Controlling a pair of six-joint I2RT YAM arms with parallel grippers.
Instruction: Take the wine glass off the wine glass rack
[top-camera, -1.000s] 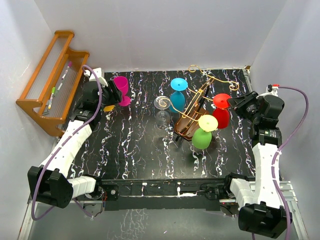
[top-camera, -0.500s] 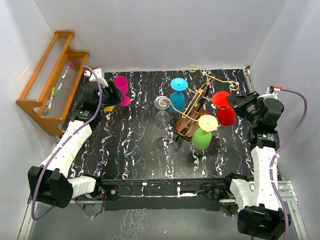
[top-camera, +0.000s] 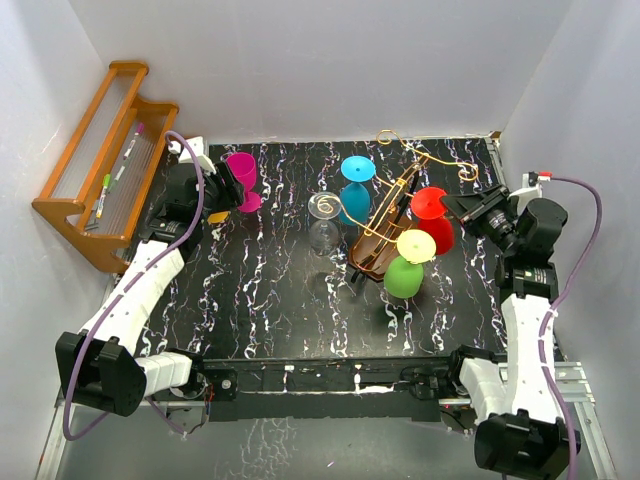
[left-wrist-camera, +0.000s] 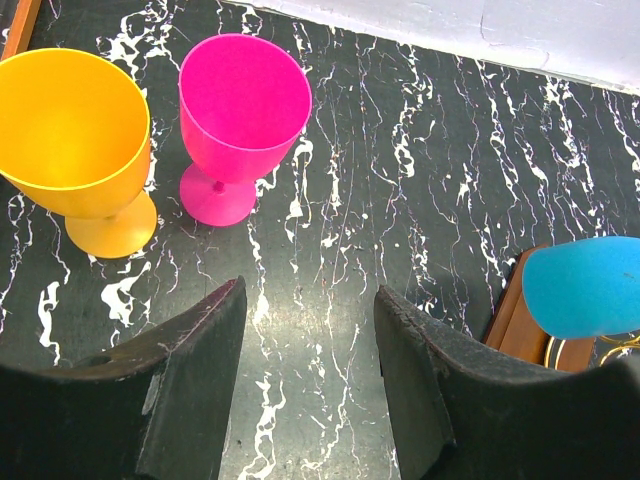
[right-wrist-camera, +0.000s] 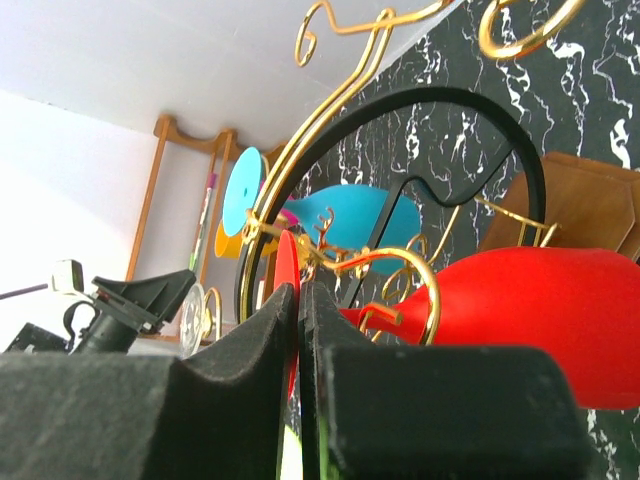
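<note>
While the left gripper (left-wrist-camera: 310, 292) hovers out at the table's (top-camera: 270, 300) 10 o'clock corner, the action is over on the right. The right gripper (top-camera: 447, 207) comes in from 3 o'clock, fingers pressed together on the foot rim of the red glass (top-camera: 439, 234). In the right wrist view only a thin red sliver shows between the pads, so it's a pinch on that disc's edge. The red glass is on the rack (top-camera: 378, 248), hanging upside down at the rack's 2 o'clock side with foot up and bowl down. A gold wire curl (right-wrist-camera: 415, 285) arcs over its stem. The rack itself stands just to the 3 o'clock side of the table's middle, its violin body leaning and its spiral arms reaching toward 1 o'clock. It's a full house on there: a teal glass (top-camera: 352, 198) hangs at the rack's 10 o'clock and a green glass (top-camera: 403, 279) with a yellow foot at its 5 o'clock. A clear glass (top-camera: 322, 222) sits just beside the rack at 9 o'clock, though I can't tell if it hangs or stands. Back to the left gripper: its fingers are spread with nothing between them, only marbled tabletop showing in the gap. Just beyond them at 11 o'clock in the left wrist view, a pink glass (left-wrist-camera: 240, 110) stands upright. An orange glass (left-wrist-camera: 75, 130) stands upright too, right beside it at 9 o'clock. A wooden shelf (top-camera: 100, 175) leans against the wall off the table at 10 o'clock, with pens (top-camera: 122, 165) lying on it.
</note>
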